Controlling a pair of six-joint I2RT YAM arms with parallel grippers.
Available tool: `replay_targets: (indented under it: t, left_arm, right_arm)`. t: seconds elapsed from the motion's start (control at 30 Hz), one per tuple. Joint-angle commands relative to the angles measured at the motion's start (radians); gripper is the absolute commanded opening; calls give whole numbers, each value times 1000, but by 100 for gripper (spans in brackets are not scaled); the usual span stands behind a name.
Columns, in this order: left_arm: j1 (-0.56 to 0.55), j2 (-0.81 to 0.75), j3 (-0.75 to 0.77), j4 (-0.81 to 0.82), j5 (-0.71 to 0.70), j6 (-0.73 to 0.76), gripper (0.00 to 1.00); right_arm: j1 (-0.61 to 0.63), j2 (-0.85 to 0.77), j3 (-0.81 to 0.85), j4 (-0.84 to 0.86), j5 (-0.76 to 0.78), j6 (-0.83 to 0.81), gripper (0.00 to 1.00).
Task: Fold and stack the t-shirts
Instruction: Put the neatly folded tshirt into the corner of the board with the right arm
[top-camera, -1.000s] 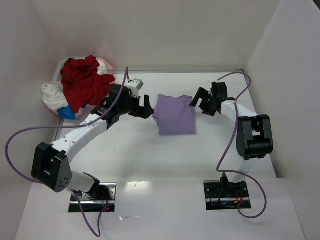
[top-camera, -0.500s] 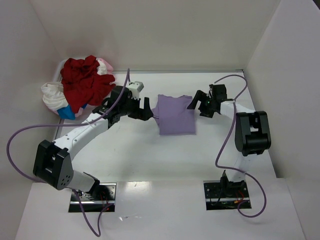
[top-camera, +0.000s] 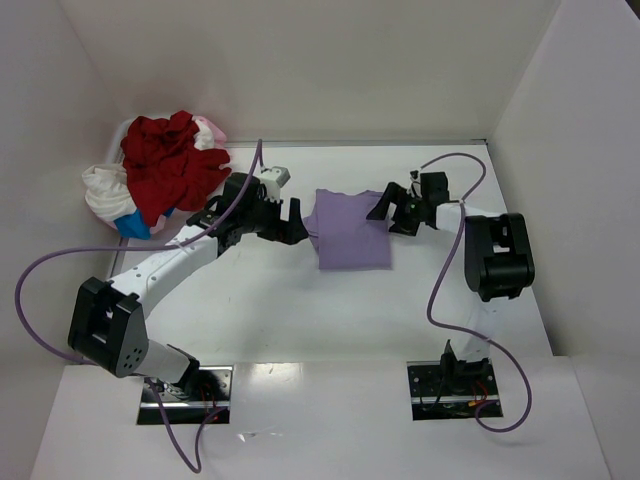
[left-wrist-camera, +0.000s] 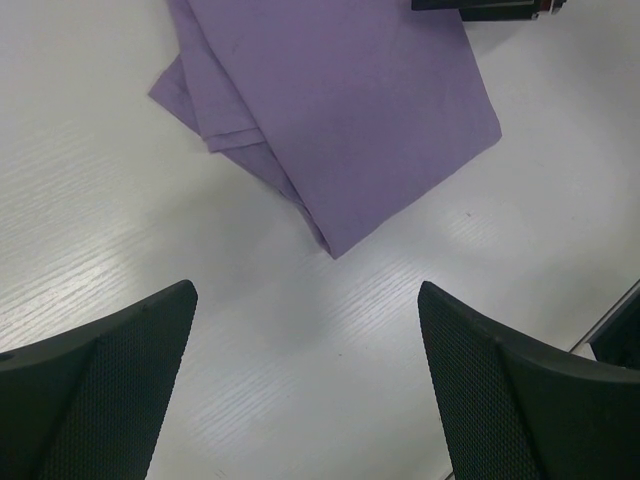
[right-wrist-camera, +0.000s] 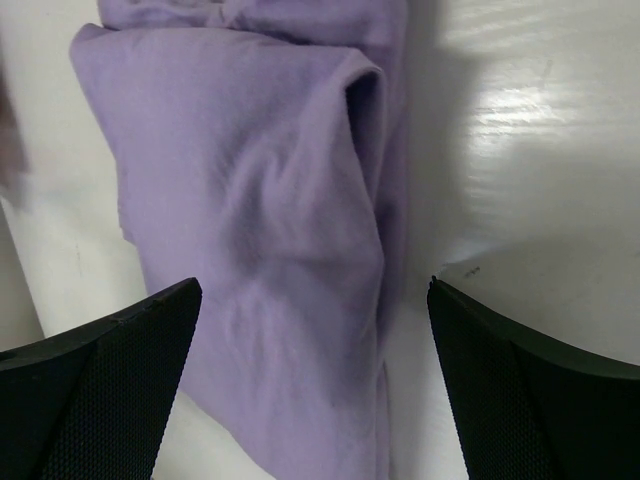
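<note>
A lavender-purple t-shirt (top-camera: 349, 230) lies folded flat in the middle of the table. It also shows in the left wrist view (left-wrist-camera: 340, 110) and the right wrist view (right-wrist-camera: 260, 230). My left gripper (top-camera: 294, 220) is open and empty, just left of the shirt's left edge. My right gripper (top-camera: 388, 212) is open and empty, over the shirt's upper right corner. A bright red t-shirt (top-camera: 170, 165), a white one (top-camera: 103, 192) and a pale pink one (top-camera: 208, 130) lie crumpled in a heap at the far left.
The heap sits in a pale basket with a blue patch (top-camera: 132, 224) showing at its lower side. White walls close in the table at the back and on both sides. Purple cables (top-camera: 450, 270) loop from both arms.
My right gripper has moved left, from beside the shirt's right edge to over its upper right corner. My left gripper has stayed in about the same place. The shirt has not moved.
</note>
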Motion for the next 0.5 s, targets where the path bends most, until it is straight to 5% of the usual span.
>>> replay_targets:
  t: [0.0, 0.23, 0.47]
  left_arm:
    - [4, -6, 4, 6, 21, -10, 99]
    - [13, -16, 4, 6, 21, 8, 99]
    - [13, -25, 4, -3, 21, 27, 99]
  right_arm:
    - [23, 58, 13, 15, -22, -5, 100]
    - [43, 88, 33, 15, -22, 15, 98]
    - [52, 88, 51, -17, 14, 25, 76]
